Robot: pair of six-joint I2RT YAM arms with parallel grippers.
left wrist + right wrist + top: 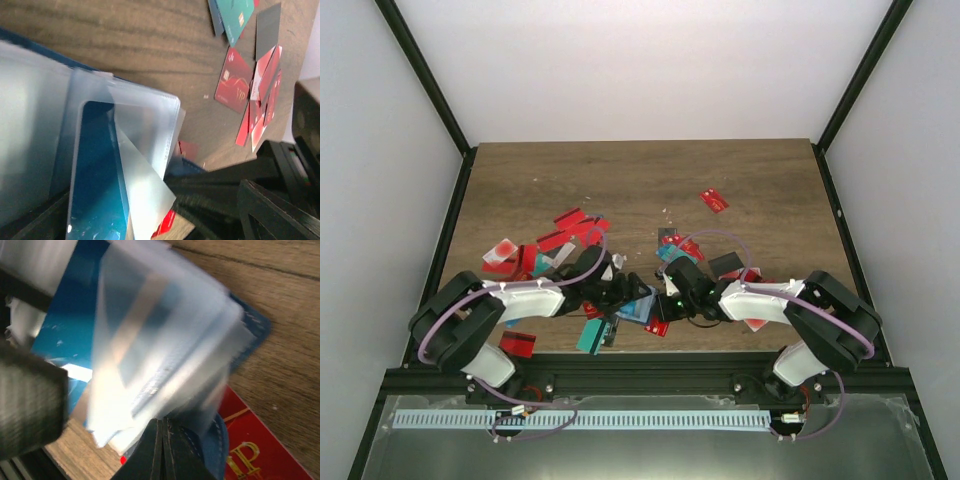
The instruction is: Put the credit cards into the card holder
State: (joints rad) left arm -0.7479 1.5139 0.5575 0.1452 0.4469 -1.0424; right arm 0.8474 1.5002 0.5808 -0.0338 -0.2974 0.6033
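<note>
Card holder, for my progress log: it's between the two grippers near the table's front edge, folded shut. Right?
No: the card holder is open, its clear sleeves fanned out, as the left wrist view shows. The rest holds.

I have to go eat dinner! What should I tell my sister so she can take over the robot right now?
Right gripper: shut, pinching the card holder by its lower edge.
Left gripper: right at the holder; open.
Holder: open, clear sleeves fanned out, between both arms near the table's front edge.
Done: one blue card looks to sit in a sleeve.
Left: many credit cards, mostly red, lie loose on the table.
</note>
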